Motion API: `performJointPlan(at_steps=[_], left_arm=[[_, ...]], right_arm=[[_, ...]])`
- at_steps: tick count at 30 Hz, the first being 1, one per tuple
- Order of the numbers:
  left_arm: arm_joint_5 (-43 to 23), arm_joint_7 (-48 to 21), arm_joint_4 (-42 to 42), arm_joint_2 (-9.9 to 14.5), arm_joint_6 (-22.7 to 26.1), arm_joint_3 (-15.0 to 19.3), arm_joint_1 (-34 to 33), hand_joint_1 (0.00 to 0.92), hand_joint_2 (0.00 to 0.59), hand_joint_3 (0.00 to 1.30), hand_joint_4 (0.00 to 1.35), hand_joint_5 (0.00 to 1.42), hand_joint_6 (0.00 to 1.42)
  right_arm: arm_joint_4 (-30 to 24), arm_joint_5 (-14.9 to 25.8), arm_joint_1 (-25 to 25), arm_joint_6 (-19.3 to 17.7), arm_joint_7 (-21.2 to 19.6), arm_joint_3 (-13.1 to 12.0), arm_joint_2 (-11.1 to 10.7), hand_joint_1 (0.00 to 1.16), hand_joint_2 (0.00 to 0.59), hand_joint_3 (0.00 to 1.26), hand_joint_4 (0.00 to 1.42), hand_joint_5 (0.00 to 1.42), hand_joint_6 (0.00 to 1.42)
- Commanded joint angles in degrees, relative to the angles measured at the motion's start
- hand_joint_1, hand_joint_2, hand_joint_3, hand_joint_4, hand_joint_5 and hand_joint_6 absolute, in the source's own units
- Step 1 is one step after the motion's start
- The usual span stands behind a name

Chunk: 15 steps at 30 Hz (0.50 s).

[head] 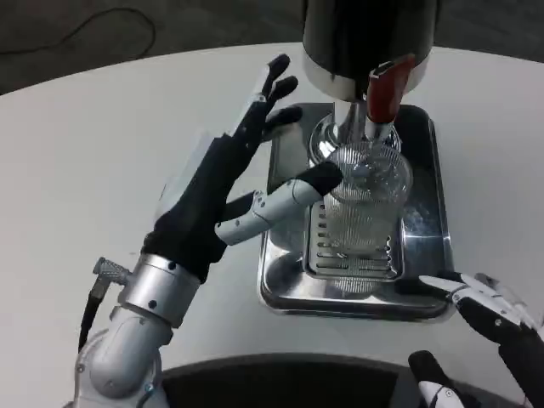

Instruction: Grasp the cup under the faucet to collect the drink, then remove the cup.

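1 clear ribbed cup (367,202) stands on the grate (353,248) of the steel drip tray (280,293), directly under the faucet (384,100) with its red lever, below the dark dispenser body (370,38). The left hand (228,183) is above the cup on its left, spread wide and holding nothing: the thumb reaches toward the left wall of the cup but is well above it, not touching it, while the other fingers (270,93) point up and away toward the base of the dispenser.

I judge that the step now is reaching for the faucet's red lever. To do it well, the hand should come more to the right so the fingers reach the red lever. The later grip on the cup should be gentle, because the thin ribbed wall looks easy to deform or tip. The cup must stay centred under the spout.

The right hand (497,327) waits low at the near right corner of the tray, its fingers apart and empty.

Count: 1 cup, 1 faucet, 1 tray, 1 grate, 2 hands, on 1 white table (102,136).
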Motion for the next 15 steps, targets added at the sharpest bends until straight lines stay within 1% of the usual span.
performJointPlan(at_steps=[1, 5, 11, 15], left_arm=[[-3.5, -4.0, -5.8, 0.6, 4.5, 0.3, -2.7, 0.209, 0.023, 0.01, 0.04, 0.15, 0.17], [-4.8, -6.1, -8.2, 0.1, 6.9, -0.4, -5.2, 0.202, 0.023, 0.02, 0.05, 0.14, 0.17], [-5.3, -7.3, -9.6, -1.4, 8.7, -1.7, -7.3, 0.201, 0.023, 0.03, 0.05, 0.14, 0.15], [-5.1, -7.6, -9.6, -2.1, 9.4, -1.9, -8.8, 0.201, 0.023, 0.03, 0.05, 0.14, 0.15]], right_arm=[[0.3, -0.4, -0.2, -0.3, -0.6, 0.5, 0.5, 0.58, 0.482, 0.29, 0.23, 0.12, 0.02], [0.2, -0.4, -0.4, 0.0, -0.5, 0.4, 0.4, 0.58, 0.483, 0.29, 0.23, 0.12, 0.02], [0.1, -0.2, -0.3, 0.0, -0.5, 0.1, 0.4, 0.58, 0.488, 0.29, 0.23, 0.12, 0.02], [0.1, -0.1, -0.1, 0.0, -0.5, -0.1, 0.4, 0.59, 0.489, 0.29, 0.23, 0.12, 0.02]])
